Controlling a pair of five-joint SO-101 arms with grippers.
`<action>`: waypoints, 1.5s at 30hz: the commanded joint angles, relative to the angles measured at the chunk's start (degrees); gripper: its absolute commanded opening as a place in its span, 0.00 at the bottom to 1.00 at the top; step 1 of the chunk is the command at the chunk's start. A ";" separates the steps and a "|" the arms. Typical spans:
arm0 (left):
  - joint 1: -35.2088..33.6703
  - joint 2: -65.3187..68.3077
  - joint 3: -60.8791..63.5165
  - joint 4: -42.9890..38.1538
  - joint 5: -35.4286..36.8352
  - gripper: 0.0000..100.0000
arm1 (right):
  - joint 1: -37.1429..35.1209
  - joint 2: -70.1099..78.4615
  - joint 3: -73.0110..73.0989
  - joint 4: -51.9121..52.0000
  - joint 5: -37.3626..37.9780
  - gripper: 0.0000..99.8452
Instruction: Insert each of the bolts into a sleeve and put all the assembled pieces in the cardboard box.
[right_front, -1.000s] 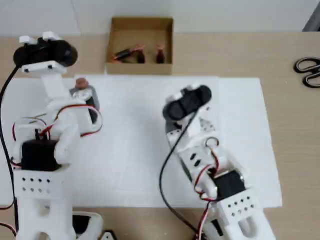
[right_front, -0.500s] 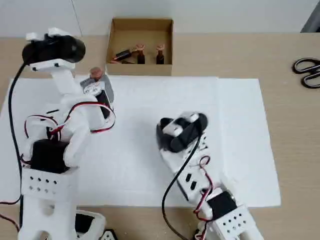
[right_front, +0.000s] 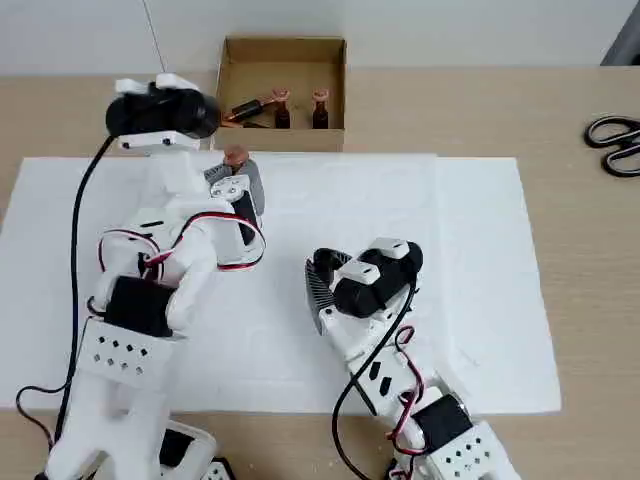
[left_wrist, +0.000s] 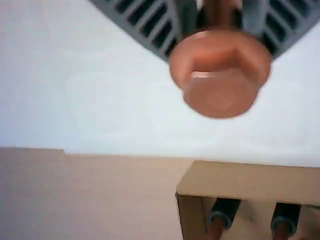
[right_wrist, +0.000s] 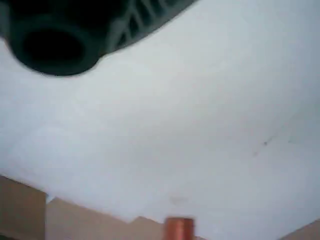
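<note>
My left gripper (right_front: 237, 176) is shut on a copper bolt (right_front: 236, 157), head up, just in front of the cardboard box (right_front: 225, 95). In the left wrist view the bolt head (left_wrist: 220, 75) sits between the grey fingers (left_wrist: 145, 20), and the box corner (left_wrist: 240, 182) lies beyond it. Assembled bolt-and-sleeve pieces (right_front: 278, 108) lie in the box. My right gripper (right_front: 320, 278) is over the middle of the white mat, shut on a black sleeve (right_wrist: 50, 46) whose open end faces the camera. The copper bolt (right_wrist: 178, 227) shows farther off in the right wrist view.
A white mat (right_front: 480, 260) covers most of the wooden table (right_front: 560, 110). Scissors (right_front: 615, 143) lie at the far right edge. The box stands against the mat's back edge.
The left arm has swung right with the bolt, from the mat's left side to the box front. The right arm has drawn back and turned its gripper leftward.
</note>
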 joint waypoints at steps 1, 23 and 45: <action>1.23 -2.20 3.47 -8.62 0.09 0.01 | -2.15 -1.01 -0.44 -1.27 -0.53 0.00; 11.60 -19.25 19.30 -16.00 0.00 0.01 | -3.03 -0.84 -0.44 -1.19 -0.53 0.00; 14.42 -19.16 19.47 -10.64 0.00 0.01 | -3.21 -0.92 -0.44 -1.19 -0.53 0.00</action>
